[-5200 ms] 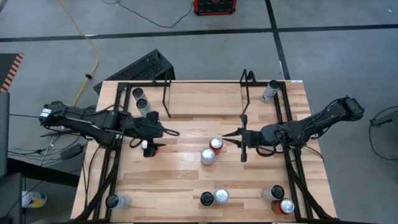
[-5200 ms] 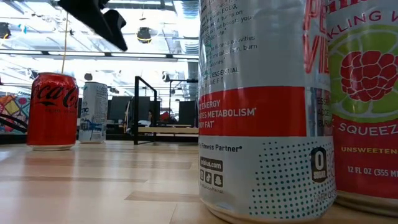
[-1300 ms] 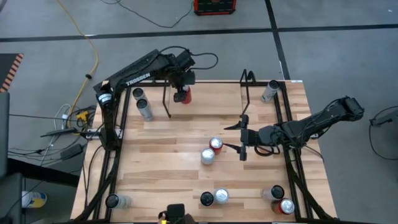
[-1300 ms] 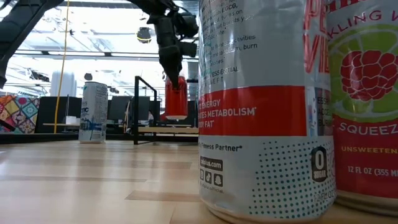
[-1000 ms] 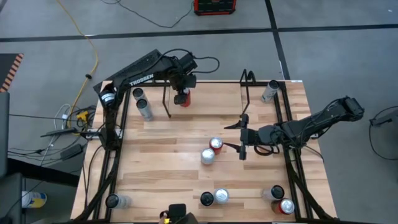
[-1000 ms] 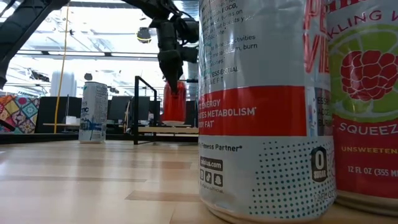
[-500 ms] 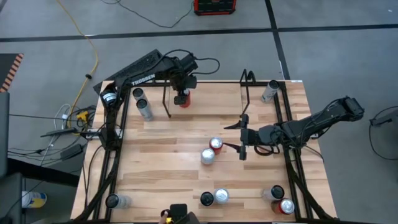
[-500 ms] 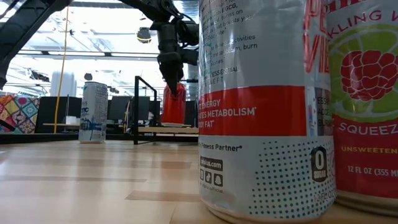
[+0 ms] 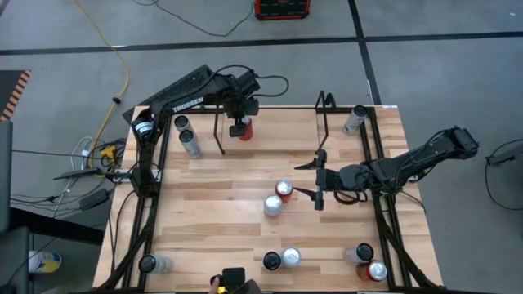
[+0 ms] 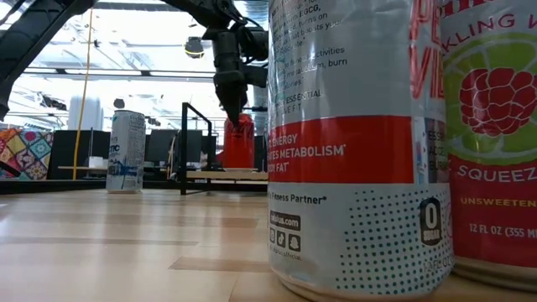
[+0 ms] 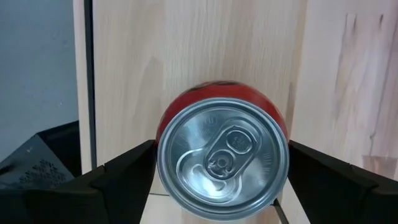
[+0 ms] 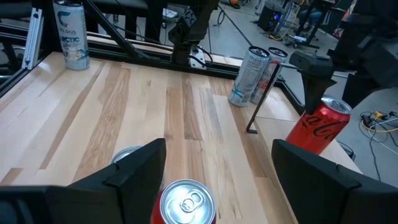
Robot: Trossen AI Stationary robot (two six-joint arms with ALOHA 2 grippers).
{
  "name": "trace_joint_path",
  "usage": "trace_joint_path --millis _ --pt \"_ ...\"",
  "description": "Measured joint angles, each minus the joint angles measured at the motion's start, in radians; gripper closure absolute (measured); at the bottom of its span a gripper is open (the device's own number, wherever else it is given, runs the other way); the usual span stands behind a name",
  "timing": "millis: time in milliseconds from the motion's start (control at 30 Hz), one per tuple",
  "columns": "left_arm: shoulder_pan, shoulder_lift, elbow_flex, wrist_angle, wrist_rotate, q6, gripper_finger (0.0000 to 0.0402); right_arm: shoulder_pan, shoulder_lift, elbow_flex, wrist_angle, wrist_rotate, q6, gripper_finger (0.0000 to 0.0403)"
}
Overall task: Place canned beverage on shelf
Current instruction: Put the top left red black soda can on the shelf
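Note:
A red can (image 9: pixel 243 129) stands upright on the shelf, a low black wire rack at the table's far edge. It is next to the rack's left end bracket (image 9: pixel 217 131); the other bracket (image 9: pixel 324 114) is farther right. My left gripper (image 9: pixel 239 124) points down over the can, open, with one finger on each side of the can's top (image 11: pixel 222 158). The low view shows the can (image 10: pixel 239 144) under the fingers. My right gripper (image 9: pixel 309 181) hovers open at mid-table on the right, facing a red can (image 9: pixel 283 189) and a silver one (image 9: pixel 273 205). My left gripper's fingers (image 11: pixel 127 171) come from above and flank the red can's upper wall (image 11: pixel 186 102) on two opposite sides. I cannot tell whether they touch it. The can stands upright with its base on the shelf.
Two silver cans (image 9: pixel 185 135) stand at the far left and one (image 9: pixel 355 119) at the far right. More cans (image 9: pixel 281 260) (image 9: pixel 368 263) (image 9: pixel 151 264) stand along the near edge. Black rail frames (image 9: pixel 143 220) (image 9: pixel 384 229) run down both sides.
Under my left gripper the red can has sunk a little. It was tipped half a second ago and stands upright now. My right arm has kept still.

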Motion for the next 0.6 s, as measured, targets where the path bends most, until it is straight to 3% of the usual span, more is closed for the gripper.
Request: trace_joint_path --millis 267,600 --pt "-0.001 0.0 0.063 -0.062 -0.035 0.011 0.0073 0.0 0.0 0.0 0.0 0.0 0.0 0.0081" --pt "-0.001 -0.002 0.329 -0.181 -0.028 -0.043 0.0073 -0.012 0.0 0.0 0.017 0.0 -0.019 0.0081"
